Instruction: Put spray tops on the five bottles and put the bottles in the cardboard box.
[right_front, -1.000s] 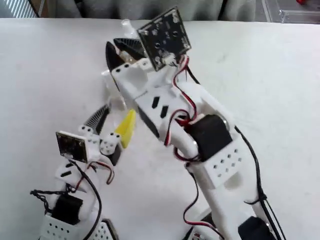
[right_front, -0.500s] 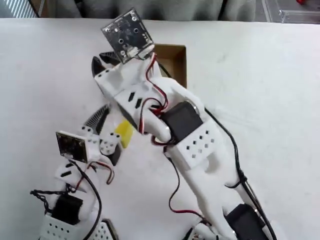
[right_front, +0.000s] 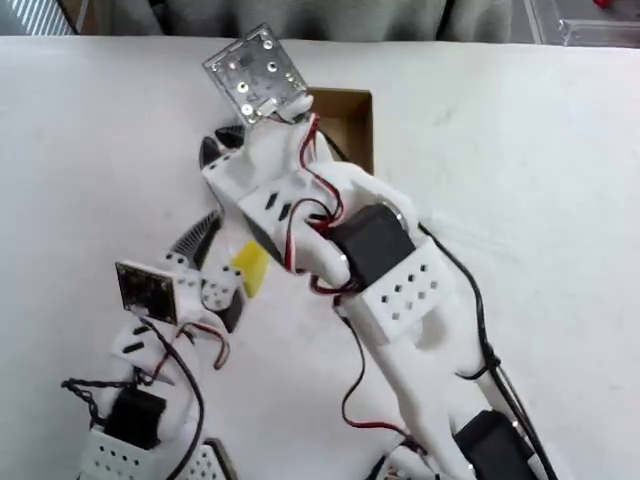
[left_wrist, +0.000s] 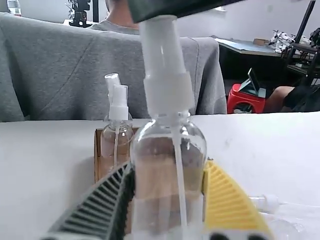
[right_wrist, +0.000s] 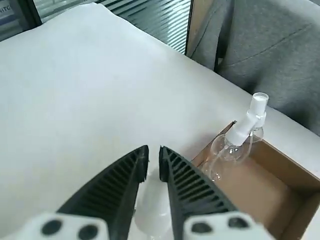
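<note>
white spray top: sits on the neck of the held bottle, its head up between the right jaws and its dip tube running straight down inside the clear body.
held bottle: upright between the left jaws, long axis vertical, neck pointing up at the right jaws directly above it.
left gripper: jaws closed round the bottle's body, the ribbed black one on one flank and the yellow one on the other, both touching it.
right gripper: jaws drawn narrow, pinching the spray top from above, with a mere slit between the tips.
key relation: top and bottle share one vertical axis, and the right jaws sit on that axis above the left ones. seating the top looks like a turn or a press along that line, so the right arm is the one placed to do it.
seating: i cannot tell whether the collar is fully home on the neck.
cardboard box: beyond the left jaws, behind the held bottle, open side up.
boxed bottles: two inside the box, already topped, necks up.
progress: by my reading early, with two bottles boxed and this one not yet in.
</note>
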